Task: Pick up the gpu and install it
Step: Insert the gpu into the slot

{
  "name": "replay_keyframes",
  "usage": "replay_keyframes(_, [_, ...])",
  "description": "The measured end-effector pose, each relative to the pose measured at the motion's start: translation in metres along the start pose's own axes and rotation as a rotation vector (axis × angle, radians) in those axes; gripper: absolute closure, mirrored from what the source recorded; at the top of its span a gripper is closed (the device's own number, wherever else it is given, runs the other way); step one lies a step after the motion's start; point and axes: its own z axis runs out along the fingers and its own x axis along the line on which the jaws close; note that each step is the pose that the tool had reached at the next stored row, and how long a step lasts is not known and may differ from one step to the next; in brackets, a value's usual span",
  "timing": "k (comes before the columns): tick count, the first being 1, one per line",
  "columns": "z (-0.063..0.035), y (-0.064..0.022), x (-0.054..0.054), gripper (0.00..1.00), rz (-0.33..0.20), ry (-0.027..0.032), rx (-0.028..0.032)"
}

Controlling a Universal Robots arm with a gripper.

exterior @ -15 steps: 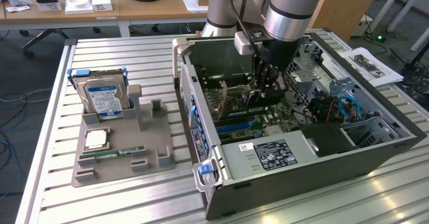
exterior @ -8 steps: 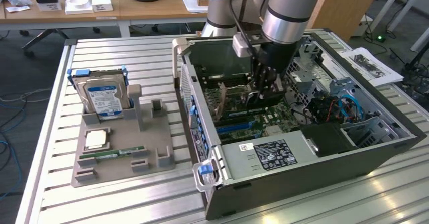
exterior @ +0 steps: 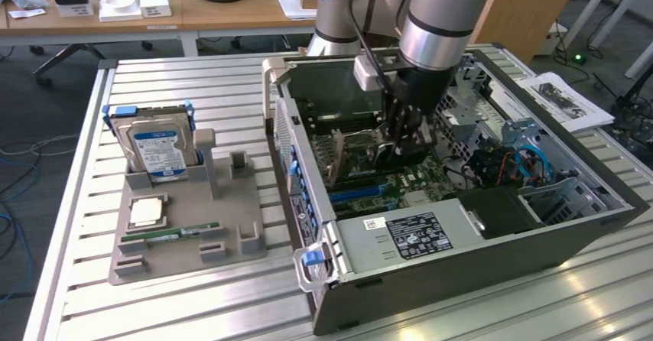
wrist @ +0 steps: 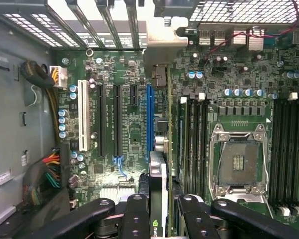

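Note:
My gripper [exterior: 398, 151] reaches down into the open computer case [exterior: 571, 226] and is shut on the gpu [exterior: 353, 157], which stands upright on its edge above the motherboard. In the wrist view the gpu [wrist: 158, 179] runs edge-on between my two black fingers [wrist: 135, 214], and its silvery end bracket [wrist: 164, 42] lies against the case's rear slot openings. The card lies along the blue expansion slot [wrist: 149, 119]. Whether it is seated in the slot I cannot tell.
A grey fixture tray [exterior: 240, 241] at the exterior view's left holds a hard drive [exterior: 158, 151], a CPU [exterior: 146, 212] and a RAM stick [exterior: 168, 236]. Inside the case are the CPU socket [wrist: 239, 159], RAM slots [wrist: 194, 139], cable bundles [wrist: 47, 172] and the power supply [exterior: 408, 238].

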Motion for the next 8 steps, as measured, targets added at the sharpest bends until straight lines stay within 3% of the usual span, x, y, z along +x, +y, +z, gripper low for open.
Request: replay_keyframes(8, [0.0002,0.0052,0.0038,0.73,0.0,0.0,0.0])
